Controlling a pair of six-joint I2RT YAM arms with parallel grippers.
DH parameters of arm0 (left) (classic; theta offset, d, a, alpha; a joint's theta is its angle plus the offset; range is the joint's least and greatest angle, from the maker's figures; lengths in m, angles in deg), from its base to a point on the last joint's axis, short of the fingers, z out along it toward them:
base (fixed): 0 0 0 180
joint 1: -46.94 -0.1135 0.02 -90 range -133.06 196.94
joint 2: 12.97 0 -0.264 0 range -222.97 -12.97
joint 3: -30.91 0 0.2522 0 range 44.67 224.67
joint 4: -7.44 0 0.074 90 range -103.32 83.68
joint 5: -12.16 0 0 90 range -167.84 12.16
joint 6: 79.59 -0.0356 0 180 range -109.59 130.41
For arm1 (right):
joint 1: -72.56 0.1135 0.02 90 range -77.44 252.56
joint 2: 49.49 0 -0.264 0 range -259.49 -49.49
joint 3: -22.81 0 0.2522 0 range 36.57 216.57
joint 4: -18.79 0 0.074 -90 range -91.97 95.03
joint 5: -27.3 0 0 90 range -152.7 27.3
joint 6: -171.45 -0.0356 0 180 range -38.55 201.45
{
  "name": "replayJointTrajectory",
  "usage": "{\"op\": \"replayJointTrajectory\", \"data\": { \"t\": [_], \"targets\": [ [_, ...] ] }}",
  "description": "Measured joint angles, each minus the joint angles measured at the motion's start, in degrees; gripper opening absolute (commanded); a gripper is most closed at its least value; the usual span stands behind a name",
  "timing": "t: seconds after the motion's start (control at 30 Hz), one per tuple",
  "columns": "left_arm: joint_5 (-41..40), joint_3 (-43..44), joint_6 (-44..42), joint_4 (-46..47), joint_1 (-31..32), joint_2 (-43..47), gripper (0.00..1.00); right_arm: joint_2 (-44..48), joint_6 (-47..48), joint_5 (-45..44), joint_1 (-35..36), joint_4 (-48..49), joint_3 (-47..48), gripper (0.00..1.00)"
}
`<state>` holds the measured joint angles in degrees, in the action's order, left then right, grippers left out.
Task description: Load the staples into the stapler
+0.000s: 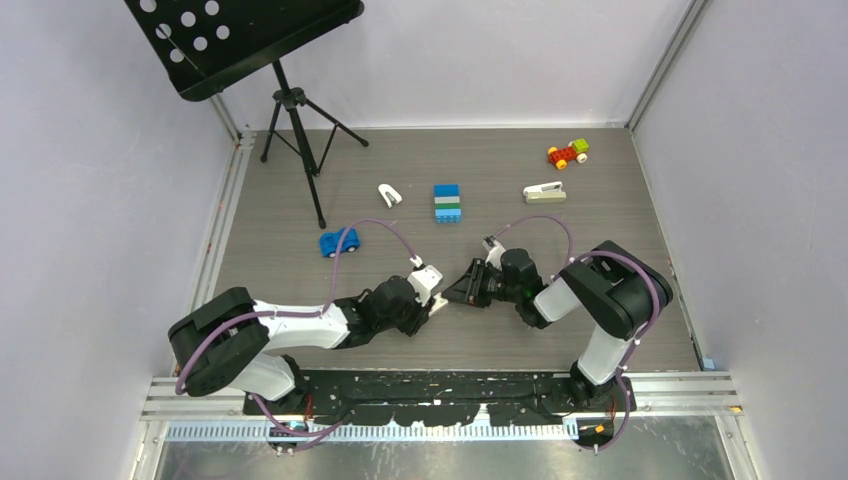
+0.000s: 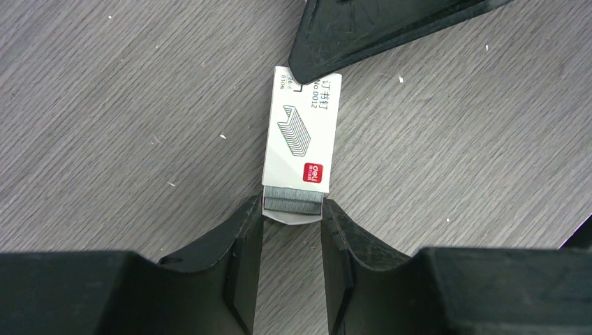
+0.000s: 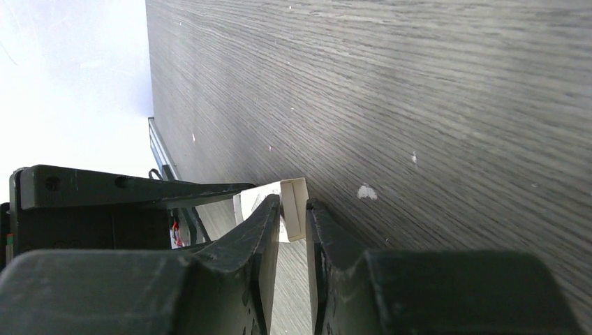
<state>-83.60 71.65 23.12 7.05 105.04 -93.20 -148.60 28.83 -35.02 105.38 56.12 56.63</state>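
Left fingers (image 2: 241,237) stand partly apart and look pinched on the two sides of the inner tray (image 2: 293,218). It pokes out of the near end of the box (image 2: 300,139). The staples (image 2: 293,202) lie right between those fingertips, a grey strip set crosswise in the tray with its long axis running from one finger to the other.

The box stretches straight away from the left fingers. At its far end the right gripper (image 3: 293,209) comes in nose to nose. Its fingers (image 3: 258,237) are nearly together, with the flat of the box's end filling the narrow gap, one finger over the printed face and one under it. It looks like a grip, though how firm it is I cannot tell.

My reading is that the two arms are drawing the tray out of its sleeve to free a strip. The strip has not yet been picked out.

The stapler (image 1: 544,192) lies well apart from both pairs of fingers, far beyond them on the table (image 1: 620,230). Its long axis runs roughly crosswise to the right arm's reach. It is off to the right gripper's side, so the right arm is the nearer one.
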Motion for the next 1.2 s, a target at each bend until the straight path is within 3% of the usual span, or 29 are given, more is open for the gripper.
{"op": "replayJointTrajectory", "data": {
  "t": [0.43, 0.67, 1.2],
  "targets": [
    [0.0, 0.0, 0.0, 0.0, 0.0, 0.0, 0.26, -2.1, -0.7, 1.6, 0.0, 2.8, 0.0, 0.17],
    [0.0, 0.0, 0.0, 0.0, 0.0, 0.0, 0.26, -2.5, -1.3, 2.2, -0.1, 4.2, 0.0, 0.01],
    [1.0, 0.0, 0.0, 0.1, 0.0, 0.0, 0.26, 4.0, 2.6, -0.3, -0.1, -4.3, 0.1, 0.00]
  ]
}}
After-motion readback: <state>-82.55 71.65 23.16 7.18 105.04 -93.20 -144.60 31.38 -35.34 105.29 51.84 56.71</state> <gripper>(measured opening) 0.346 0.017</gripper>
